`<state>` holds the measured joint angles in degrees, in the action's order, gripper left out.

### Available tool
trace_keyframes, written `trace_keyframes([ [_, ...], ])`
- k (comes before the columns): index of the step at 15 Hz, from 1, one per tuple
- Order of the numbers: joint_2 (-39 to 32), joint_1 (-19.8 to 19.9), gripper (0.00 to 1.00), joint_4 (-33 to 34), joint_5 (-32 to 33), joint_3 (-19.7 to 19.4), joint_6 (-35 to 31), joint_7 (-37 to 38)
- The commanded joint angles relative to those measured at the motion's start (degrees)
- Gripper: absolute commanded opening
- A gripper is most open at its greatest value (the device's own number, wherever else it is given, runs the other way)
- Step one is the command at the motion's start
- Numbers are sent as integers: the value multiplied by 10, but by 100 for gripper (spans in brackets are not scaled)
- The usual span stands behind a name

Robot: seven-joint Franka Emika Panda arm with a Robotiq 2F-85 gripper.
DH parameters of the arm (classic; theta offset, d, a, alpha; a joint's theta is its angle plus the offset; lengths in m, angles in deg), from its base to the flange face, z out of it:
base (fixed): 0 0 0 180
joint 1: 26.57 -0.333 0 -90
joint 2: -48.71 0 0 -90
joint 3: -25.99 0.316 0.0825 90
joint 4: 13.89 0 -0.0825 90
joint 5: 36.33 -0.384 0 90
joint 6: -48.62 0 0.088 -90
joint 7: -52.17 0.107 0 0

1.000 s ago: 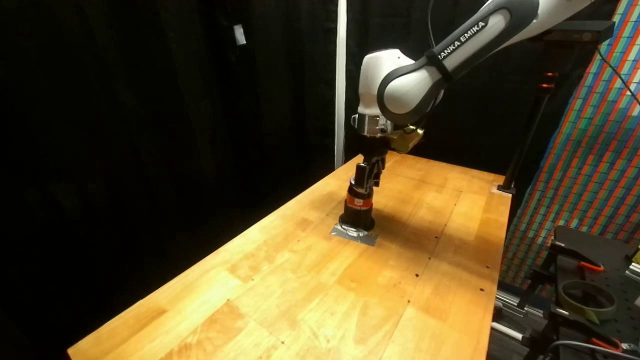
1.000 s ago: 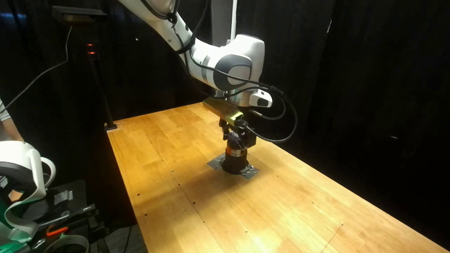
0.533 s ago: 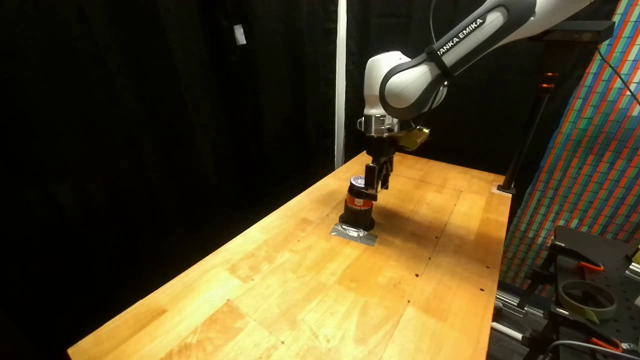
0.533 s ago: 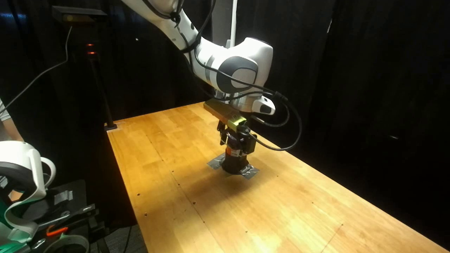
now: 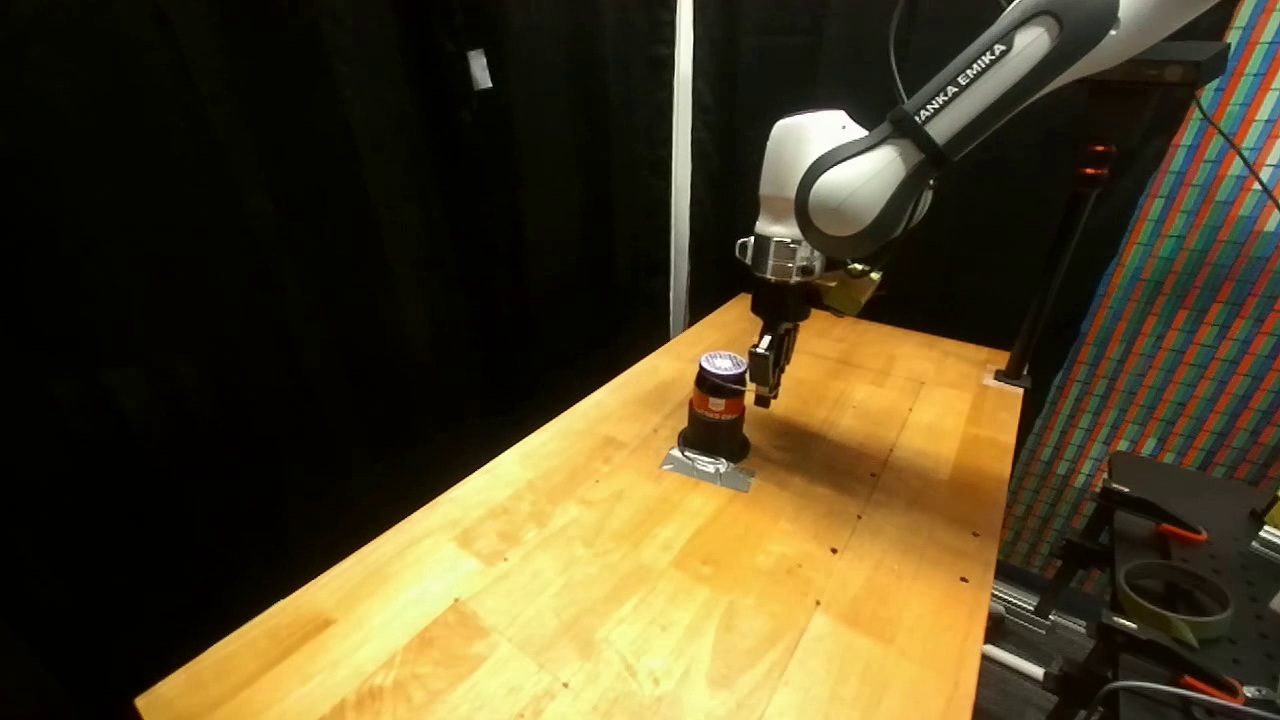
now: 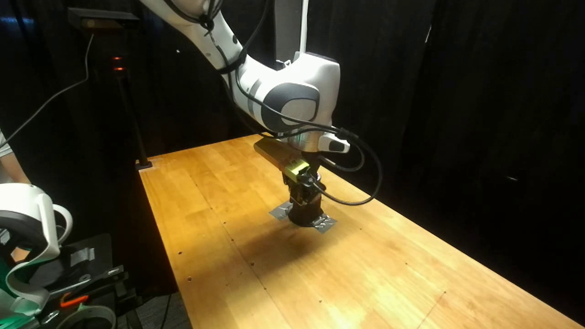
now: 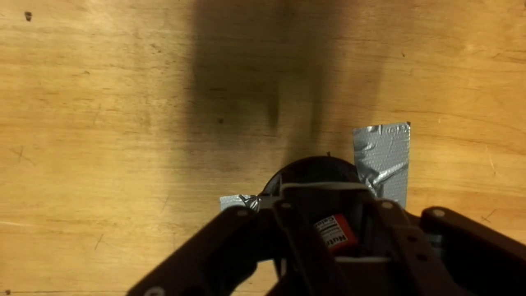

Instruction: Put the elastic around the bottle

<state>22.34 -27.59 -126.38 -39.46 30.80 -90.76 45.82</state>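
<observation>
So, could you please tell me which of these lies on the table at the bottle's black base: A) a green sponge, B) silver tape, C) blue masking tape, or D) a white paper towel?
B, since shiny silver tape shows at the foot of the bottle in both exterior views.

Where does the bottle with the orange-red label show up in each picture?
In an exterior view: the bottle stands just right of and below centre.
In an exterior view: just right of and below centre, mainly its lower part visible.
In the wrist view: low, right of centre, its label showing between the fingers.
Shared landmark: silver tape at its foot.
</observation>
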Motion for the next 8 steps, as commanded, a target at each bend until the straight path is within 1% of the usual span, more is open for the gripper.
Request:
trace_keyframes([
  [1, 77, 18, 5, -127, -33, 16, -123, -35],
  [2, 89, 20, 1, -155, -43, 21, -175, -36],
  [4, 105, 26, 0, -196, -67, 35, -268, -36],
  [5, 109, 31, 0, -217, -86, 48, -317, -33],
  [6, 111, 41, 2, -235, -107, 67, -366, -35],
  [8, 104, 63, 2, -259, -151, 112, -462, -45],
])
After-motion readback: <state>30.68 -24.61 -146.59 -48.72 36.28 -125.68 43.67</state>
